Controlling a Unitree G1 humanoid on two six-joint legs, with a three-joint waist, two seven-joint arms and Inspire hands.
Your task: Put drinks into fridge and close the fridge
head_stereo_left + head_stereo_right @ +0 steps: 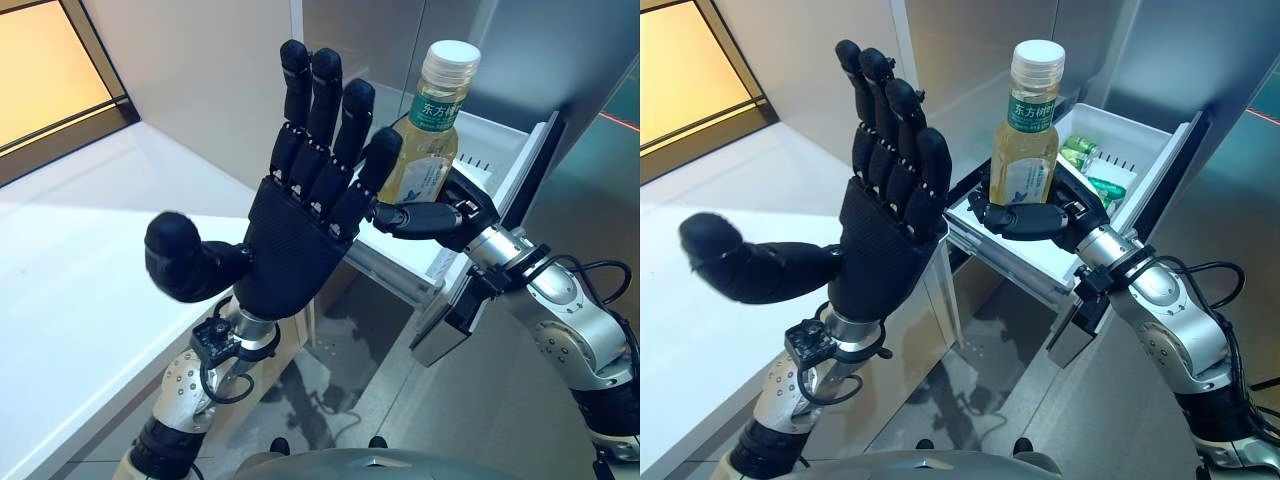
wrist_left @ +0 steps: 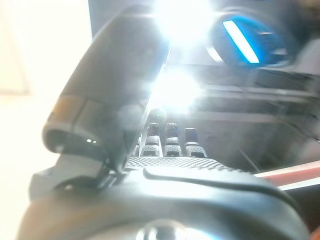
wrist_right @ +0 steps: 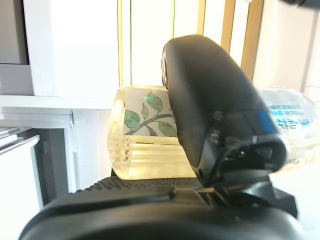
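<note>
Left hand [image 1: 875, 250] is nearest the head camera, raised upright with palm spread, fingers [image 1: 325, 110] straight and together, thumb stuck out to the side, holding nothing. Left wrist view shows only its own thumb and finger row against glare.

Just past it, right hand [image 1: 1025, 218] comes in from the lower right, fingers and thumb wrapped round the lower body of a drink bottle [image 1: 1028, 130]. Bottle is upright, clear plastic with pale yellow liquid, green-and-white label, cream screw cap [image 1: 449, 55]. In the right wrist view the bottle [image 3: 145, 132] sits against the palm with the thumb across its front; leaf print shows on the label.

Bottle is held above the near edge of a white fridge drawer [image 1: 1040, 265], pulled out and open. Bottle base is not resting on the drawer floor; cannot tell if it touches the rim. Further back inside the drawer lie green-packaged items [image 1: 1088, 165], near the far right corner.

White countertop [image 1: 80, 280] runs along the left side, beside the fridge. Grey fridge wall [image 1: 240, 80] rises behind the hands.
</note>
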